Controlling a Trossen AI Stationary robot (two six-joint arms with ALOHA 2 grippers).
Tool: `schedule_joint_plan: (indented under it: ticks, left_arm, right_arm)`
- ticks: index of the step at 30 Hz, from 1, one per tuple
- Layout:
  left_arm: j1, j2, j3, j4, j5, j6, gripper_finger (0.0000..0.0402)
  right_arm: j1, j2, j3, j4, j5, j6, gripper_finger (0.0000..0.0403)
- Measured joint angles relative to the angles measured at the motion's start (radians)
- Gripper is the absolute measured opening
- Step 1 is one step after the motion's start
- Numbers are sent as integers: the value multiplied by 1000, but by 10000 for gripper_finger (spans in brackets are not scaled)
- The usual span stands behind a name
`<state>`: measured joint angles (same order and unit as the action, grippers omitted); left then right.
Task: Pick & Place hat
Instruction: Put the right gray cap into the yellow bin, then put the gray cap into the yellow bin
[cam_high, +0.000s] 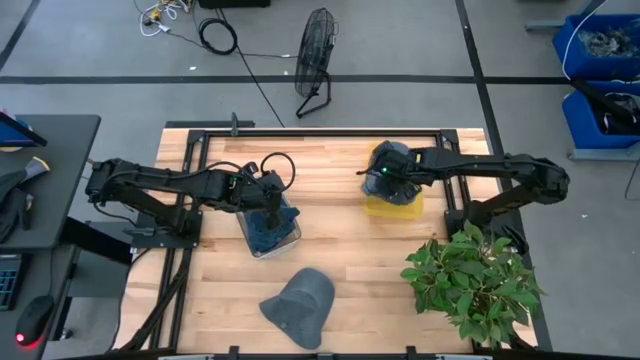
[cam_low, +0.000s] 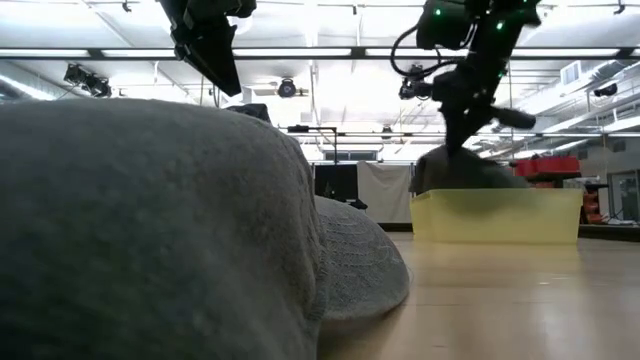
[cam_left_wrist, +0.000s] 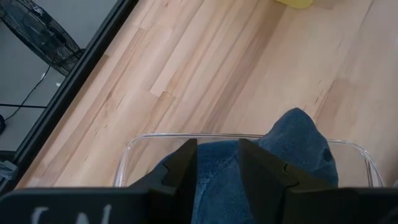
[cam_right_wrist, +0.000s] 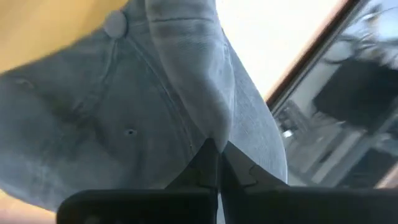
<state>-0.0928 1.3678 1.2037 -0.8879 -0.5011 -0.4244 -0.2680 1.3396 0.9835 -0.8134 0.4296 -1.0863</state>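
Right pincer (cam_right_wrist: 214, 163) is clamped on a fold of the grey hat (cam_right_wrist: 155, 106), holding it just over the yellow bin (cam_high: 393, 206), right of centre in the overhead view. From desk level that hat (cam_low: 465, 170) sits at the bin's (cam_low: 495, 217) top edge. Left pincer (cam_left_wrist: 217, 163), fingers slightly parted and gripping nothing, hangs over the clear bin (cam_high: 268, 226) left of centre, where a blue hat (cam_left_wrist: 298, 146) lies inside. A third hat (cam_high: 300, 305), grey, lies loose on the desk (cam_high: 340, 240) at lower centre, well apart from both bins. A plant (cam_high: 475, 283) stands lower right
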Motion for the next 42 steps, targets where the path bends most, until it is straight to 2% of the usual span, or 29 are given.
schedule_joint_plan:
  ticks: [4,10,17,21,25,31,42]
  left_arm:
    - [0,0,0,0,0,-8,122]
    - [0,0,0,0,0,-9,122]
    - [0,0,0,0,0,-9,122]
    - [0,0,0,0,0,-9,122]
    - [0,0,0,0,0,-9,122]
    - [0,0,0,0,0,-10,122]
    - [0,0,0,0,0,-10,122]
  right_arm:
    - [-16,0,-34,63,-2,-78,0]
    - [-39,0,-35,-74,4,-78,0]
    - [-39,-1,-36,-151,130,-102,0]
    - [-39,-1,-36,-156,133,-190,0]
    - [-39,-1,-36,-162,96,-291,0]
    - [-38,-1,-36,-141,-109,-277,0]
    - [-39,-1,-36,-31,-113,-60,52]
